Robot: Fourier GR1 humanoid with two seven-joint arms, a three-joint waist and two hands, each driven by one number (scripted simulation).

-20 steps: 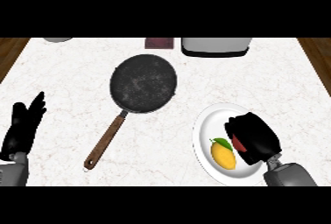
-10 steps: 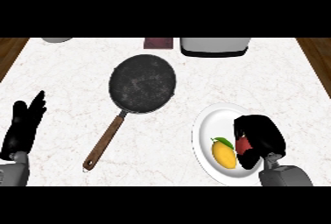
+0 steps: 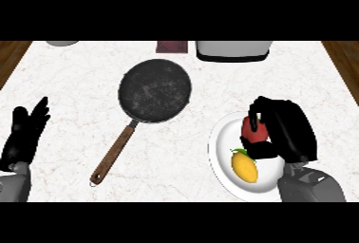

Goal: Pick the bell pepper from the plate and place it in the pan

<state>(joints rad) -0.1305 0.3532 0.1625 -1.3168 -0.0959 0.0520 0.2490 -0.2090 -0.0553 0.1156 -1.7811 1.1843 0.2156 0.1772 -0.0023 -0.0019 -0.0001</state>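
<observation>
On the white plate, the right hand curls its fingers and thumb round the red bell pepper; a yellow fruit lies just below. Left hand rests open at the counter's left edge, well apart from the pan.

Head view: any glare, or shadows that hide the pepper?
Head view: even light, no glare on the counter; the pan casts almost no shadow; the bell pepper is hidden partly by the right hand, not by shadow.
</observation>
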